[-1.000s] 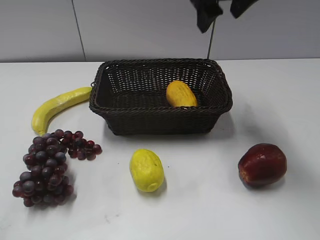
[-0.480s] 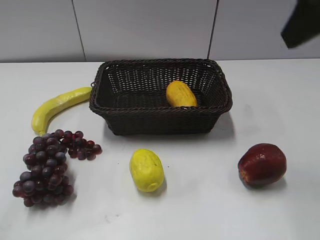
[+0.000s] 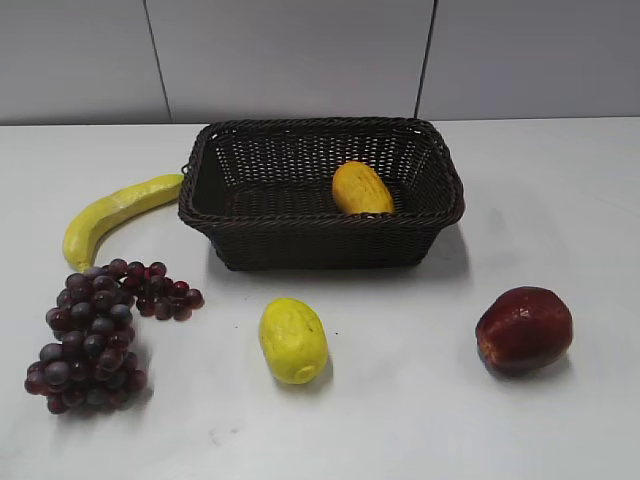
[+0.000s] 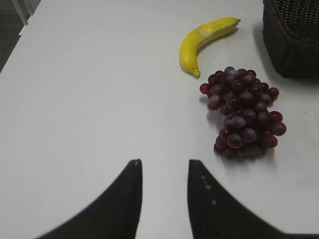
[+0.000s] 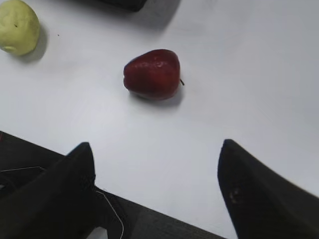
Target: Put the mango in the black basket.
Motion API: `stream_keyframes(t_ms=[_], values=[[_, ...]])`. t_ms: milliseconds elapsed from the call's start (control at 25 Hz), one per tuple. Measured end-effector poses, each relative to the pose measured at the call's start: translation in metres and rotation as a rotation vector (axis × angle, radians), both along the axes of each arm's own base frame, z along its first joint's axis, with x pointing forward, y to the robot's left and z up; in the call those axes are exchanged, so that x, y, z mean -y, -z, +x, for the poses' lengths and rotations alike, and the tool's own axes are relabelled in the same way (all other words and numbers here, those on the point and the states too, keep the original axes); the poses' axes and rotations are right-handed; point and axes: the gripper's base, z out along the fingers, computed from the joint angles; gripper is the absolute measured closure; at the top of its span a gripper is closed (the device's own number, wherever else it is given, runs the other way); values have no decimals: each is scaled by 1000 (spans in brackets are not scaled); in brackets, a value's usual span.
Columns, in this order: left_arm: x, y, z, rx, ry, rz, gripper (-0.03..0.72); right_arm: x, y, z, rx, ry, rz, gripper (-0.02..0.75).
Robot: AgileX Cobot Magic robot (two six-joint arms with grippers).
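The orange-yellow mango [image 3: 361,188] lies inside the black basket [image 3: 320,248], toward its right side. The basket stands at the back middle of the white table; its corner shows in the left wrist view [image 4: 294,45]. No gripper shows in the exterior view. My left gripper [image 4: 163,163] is open and empty over bare table, left of the grapes. My right gripper [image 5: 157,144] is wide open and empty above the table's front edge, with the red apple beyond it.
A banana [image 3: 115,213] lies left of the basket, also in the left wrist view [image 4: 202,41]. Purple grapes [image 3: 95,335] [image 4: 244,112] sit at front left. A pale yellow bumpy fruit [image 3: 293,340] [image 5: 18,27] lies in front of the basket. A red apple [image 3: 524,329] [image 5: 152,73] sits at front right.
The dark right gripper, above the basket a second ago, moved to the upper right and has left the exterior view. The mango and other fruit have not moved.
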Motion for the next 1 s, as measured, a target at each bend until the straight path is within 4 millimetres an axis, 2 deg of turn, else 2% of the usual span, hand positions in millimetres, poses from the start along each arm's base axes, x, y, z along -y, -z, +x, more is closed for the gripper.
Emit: stream_keyframes(t_ms=[200,360,1000], values=[[0,0,0,0,0,0,458,17,31,-30,49,0,10,148],[0,0,0,0,0,0,458,22,49,-40,70,-9,10,148],[0,0,0,0,0,0,458,22,49,-41,87,-15,12,148]])
